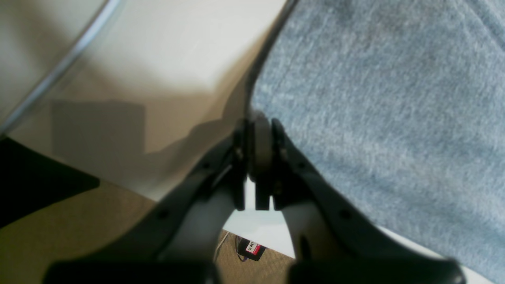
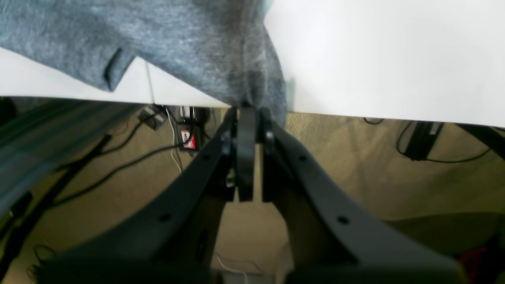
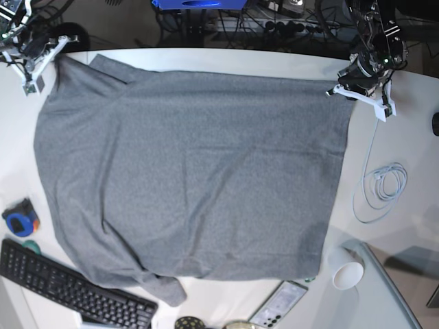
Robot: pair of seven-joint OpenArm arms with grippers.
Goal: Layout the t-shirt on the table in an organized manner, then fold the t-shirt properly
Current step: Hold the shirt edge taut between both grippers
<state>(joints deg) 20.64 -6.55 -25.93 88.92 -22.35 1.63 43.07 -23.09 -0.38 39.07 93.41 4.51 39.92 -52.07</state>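
Both grippers — L [image 1: 256, 130], R [image 2: 246, 112] — pinch t-shirt [image 3: 192, 178]

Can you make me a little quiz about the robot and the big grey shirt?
1. True or false: the t-shirt lies spread out on the table.
2. What is the right gripper doing? A) hanging open in the air B) shut on a far corner of the t-shirt C) pressing the keyboard
3. Fill in: the coiled white cable lies on the side of the ___ gripper.

Key:
1. True.
2. B. Its jaws are pinched together on grey cloth at the table's edge.
3. Left. That gripper is also shut on the t-shirt's edge.
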